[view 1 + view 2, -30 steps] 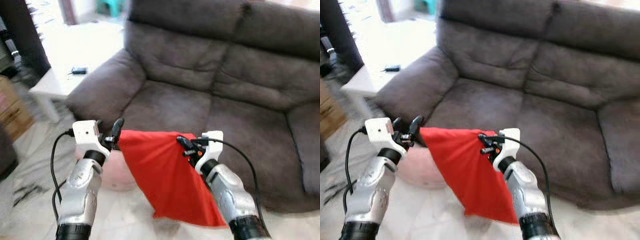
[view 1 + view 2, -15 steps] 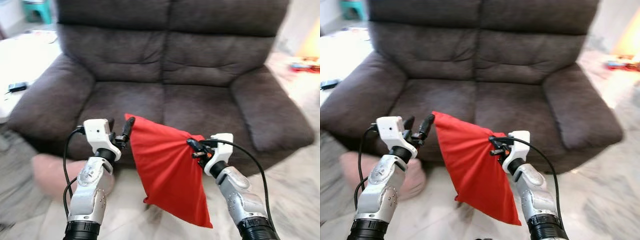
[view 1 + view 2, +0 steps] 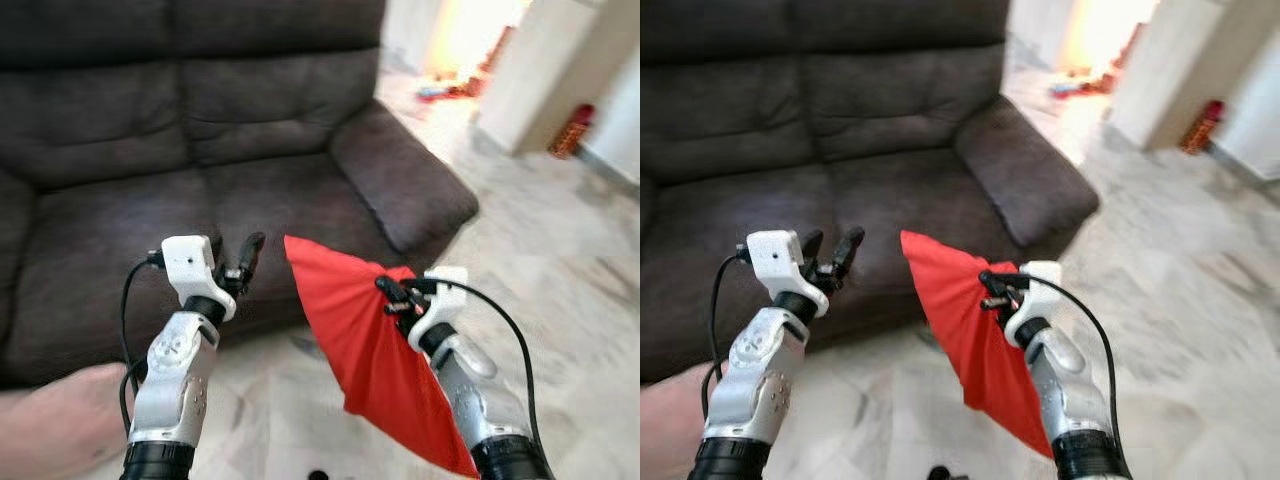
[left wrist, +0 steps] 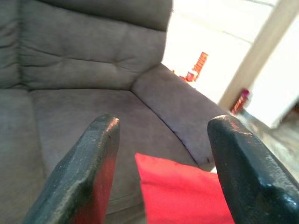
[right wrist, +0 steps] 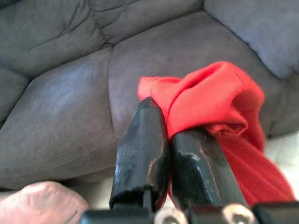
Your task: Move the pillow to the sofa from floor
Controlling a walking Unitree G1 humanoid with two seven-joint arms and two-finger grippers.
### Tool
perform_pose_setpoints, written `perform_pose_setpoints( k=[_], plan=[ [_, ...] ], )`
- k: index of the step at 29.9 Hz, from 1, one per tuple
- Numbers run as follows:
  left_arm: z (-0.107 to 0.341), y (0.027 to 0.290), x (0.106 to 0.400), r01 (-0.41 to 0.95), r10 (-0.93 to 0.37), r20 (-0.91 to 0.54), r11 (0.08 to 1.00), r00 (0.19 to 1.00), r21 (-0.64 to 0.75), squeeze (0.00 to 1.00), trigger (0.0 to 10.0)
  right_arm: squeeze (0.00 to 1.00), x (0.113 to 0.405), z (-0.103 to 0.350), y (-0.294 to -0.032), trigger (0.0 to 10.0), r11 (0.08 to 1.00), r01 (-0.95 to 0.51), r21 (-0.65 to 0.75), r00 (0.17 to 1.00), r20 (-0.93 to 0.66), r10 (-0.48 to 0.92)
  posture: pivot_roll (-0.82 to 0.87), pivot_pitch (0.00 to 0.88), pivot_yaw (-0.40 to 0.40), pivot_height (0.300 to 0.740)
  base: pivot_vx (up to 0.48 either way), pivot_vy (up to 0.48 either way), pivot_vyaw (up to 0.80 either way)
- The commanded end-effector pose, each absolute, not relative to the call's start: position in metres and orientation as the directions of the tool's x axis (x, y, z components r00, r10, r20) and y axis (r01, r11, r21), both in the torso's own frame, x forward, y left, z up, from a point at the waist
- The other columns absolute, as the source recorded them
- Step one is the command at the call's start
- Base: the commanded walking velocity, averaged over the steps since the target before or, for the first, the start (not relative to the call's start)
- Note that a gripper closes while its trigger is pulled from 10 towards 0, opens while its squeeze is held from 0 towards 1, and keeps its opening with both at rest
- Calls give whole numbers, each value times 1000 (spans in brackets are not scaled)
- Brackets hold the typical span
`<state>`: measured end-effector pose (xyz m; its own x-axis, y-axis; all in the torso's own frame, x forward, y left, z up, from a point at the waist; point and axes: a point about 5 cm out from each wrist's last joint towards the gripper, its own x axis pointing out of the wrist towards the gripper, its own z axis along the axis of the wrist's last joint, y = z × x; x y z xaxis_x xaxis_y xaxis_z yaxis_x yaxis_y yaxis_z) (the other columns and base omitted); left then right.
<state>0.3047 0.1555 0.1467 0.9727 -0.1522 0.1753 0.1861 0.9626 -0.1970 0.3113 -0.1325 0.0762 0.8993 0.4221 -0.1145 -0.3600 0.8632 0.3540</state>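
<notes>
right gripper [image 3: 392, 292]: fingers pinched tight on a bunched corner of the red pillow [image 3: 375, 350]; nothing else supports it.
red pillow: hangs limp from that corner, off the floor [image 3: 560, 290], in front of the sofa [image 3: 150, 200] near its right armrest [image 3: 400, 180]; not touching the seat.
left gripper [image 3: 247, 258]: raised beside the pillow's free upper corner, fingers spread wide, holding nothing, clear gap to the fabric.
sofa: dark grey, two seat cushions, just ahead of both arms.
pink cushion [image 3: 55, 425]: on the floor at the robot's left, low beside the left arm.
floor: pale marble tile; view blurred.
</notes>
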Motion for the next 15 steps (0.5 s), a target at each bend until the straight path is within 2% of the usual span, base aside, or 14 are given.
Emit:
perform_pose_setpoints(
  k=[1,15],
  plan=[
    [145,152,305,191,-159,167,960,973,-203,0,10000,0,322,109,-135,10000,862,-409,300,907,31,420,15,76,-55,740,0,0,-800],
    [145,151,305,193,-161,164,960,973,-204,0,10000,0,322,109,-137,10000,864,-407,297,908,31,417,13,76,-56,740,0,0,-800]
  ],
)
